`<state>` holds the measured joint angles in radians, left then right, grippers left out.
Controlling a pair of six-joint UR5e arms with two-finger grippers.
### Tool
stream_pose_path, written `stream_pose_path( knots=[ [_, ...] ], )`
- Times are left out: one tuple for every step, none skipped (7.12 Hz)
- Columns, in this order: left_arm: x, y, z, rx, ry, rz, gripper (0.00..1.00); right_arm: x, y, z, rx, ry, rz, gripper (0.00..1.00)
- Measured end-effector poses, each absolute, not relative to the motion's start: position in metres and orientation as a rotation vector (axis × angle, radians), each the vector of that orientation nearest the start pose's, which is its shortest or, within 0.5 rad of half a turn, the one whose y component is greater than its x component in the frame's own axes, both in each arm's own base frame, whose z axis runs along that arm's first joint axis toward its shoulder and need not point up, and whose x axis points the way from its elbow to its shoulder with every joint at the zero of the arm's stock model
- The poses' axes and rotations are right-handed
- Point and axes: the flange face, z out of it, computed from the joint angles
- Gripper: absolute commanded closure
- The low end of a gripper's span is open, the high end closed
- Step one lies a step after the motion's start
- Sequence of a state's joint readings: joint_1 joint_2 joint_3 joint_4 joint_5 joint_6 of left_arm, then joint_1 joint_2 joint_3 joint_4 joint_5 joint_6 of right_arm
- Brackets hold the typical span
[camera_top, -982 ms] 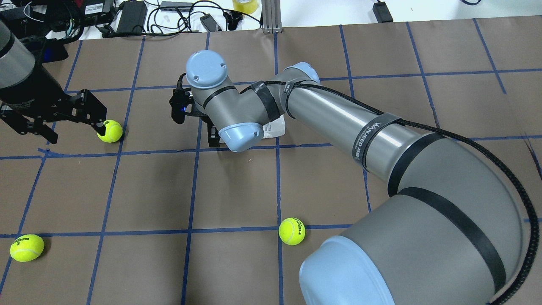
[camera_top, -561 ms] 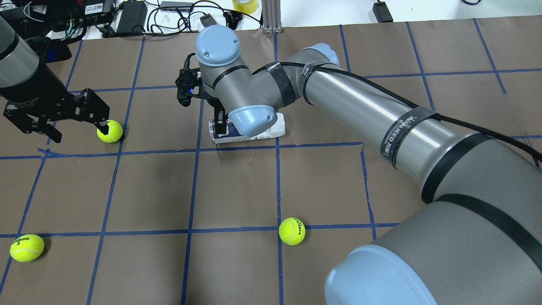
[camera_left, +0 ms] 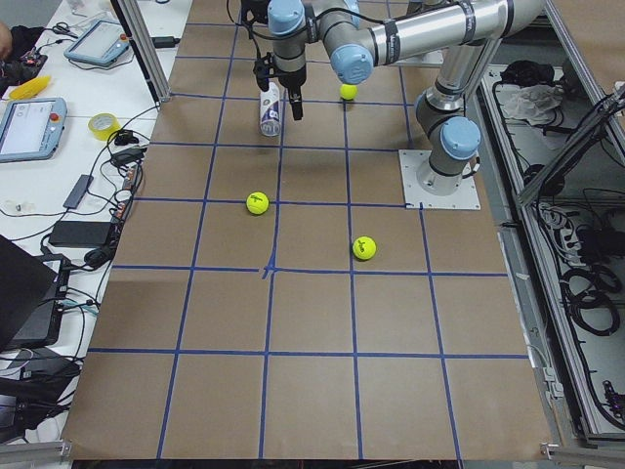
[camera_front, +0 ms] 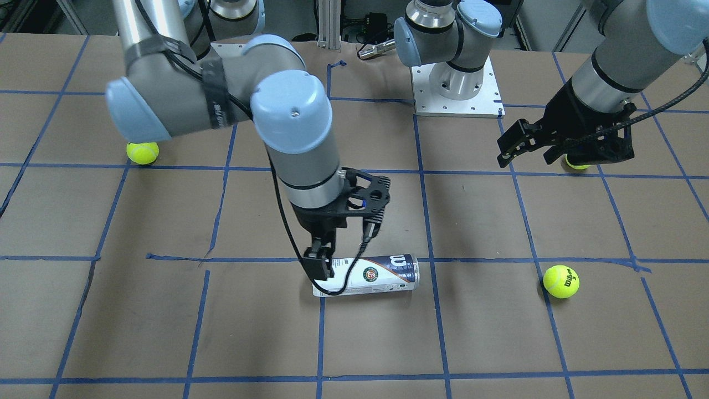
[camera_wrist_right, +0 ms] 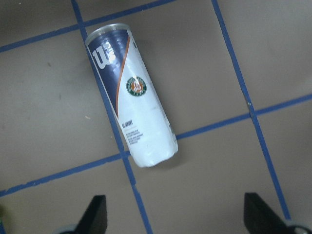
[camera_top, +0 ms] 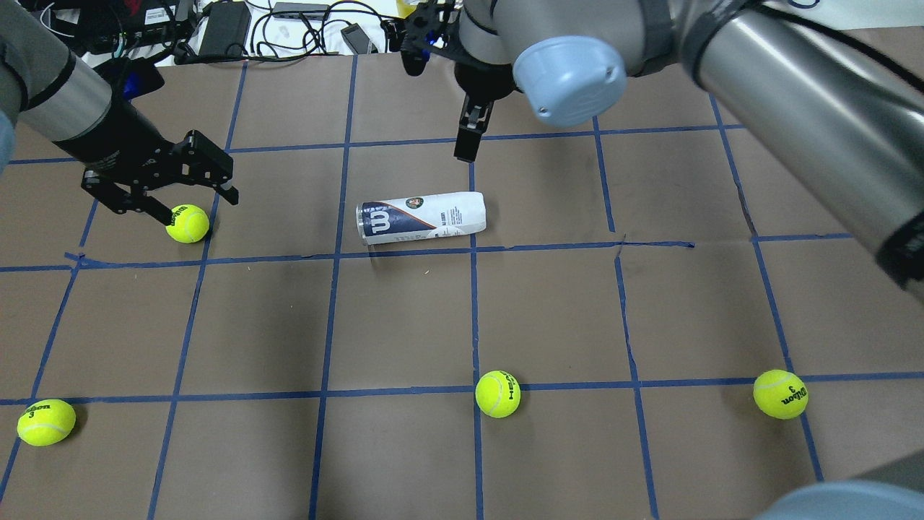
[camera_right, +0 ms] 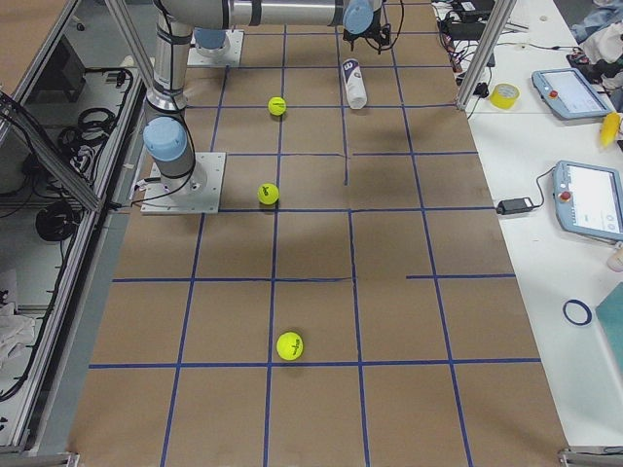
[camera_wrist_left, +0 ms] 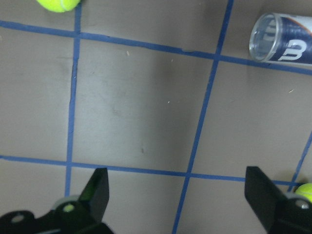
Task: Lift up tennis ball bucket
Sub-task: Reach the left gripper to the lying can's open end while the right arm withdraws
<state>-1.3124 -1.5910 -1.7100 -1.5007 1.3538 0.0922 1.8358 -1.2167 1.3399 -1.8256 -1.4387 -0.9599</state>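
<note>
Logged tennis ball bucket flat on its side on papered, tape-gridded worktop; long axis across the table, navy W end toward robot's left, white end right. Smooth glossy cylinder; contents unreadable. White end partly masked in front view by right pincer, spread wide above, no contact. Left pincer likewise spread, beside fuzzy tennis ball.
</note>
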Motion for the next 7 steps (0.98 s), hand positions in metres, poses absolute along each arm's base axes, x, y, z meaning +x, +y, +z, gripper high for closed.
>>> stream_pose_path(
  knots=[
    [-0.031,-0.526,0.406,-0.301,3.450,0.049,0.00,0.281,-0.575,0.457,-1.647,2.563,-0.210,0.00],
    [-0.038,-0.543,0.387,-0.291,3.552,0.024,0.00,0.252,-0.561,0.482,-1.540,2.630,-0.169,0.00],
    [-0.044,-0.554,0.361,-0.267,3.635,0.028,0.00,0.223,-0.555,0.499,-1.410,2.700,-0.150,0.00],
    [-0.048,-0.562,0.332,-0.216,3.692,0.031,0.00,0.195,-0.557,0.508,-1.239,2.780,-0.144,0.00],
    [-0.053,-0.567,0.302,-0.145,3.750,0.033,0.00,0.175,-0.555,0.517,-1.057,2.853,-0.150,0.00],
    [-0.056,-0.570,0.272,-0.080,3.796,0.036,0.00,0.165,-0.547,0.530,-0.882,2.912,-0.154,0.00],
    [-0.058,-0.573,0.250,-0.039,3.818,0.049,0.00,0.161,-0.537,0.541,-0.729,2.957,-0.142,0.00]
  ],
)
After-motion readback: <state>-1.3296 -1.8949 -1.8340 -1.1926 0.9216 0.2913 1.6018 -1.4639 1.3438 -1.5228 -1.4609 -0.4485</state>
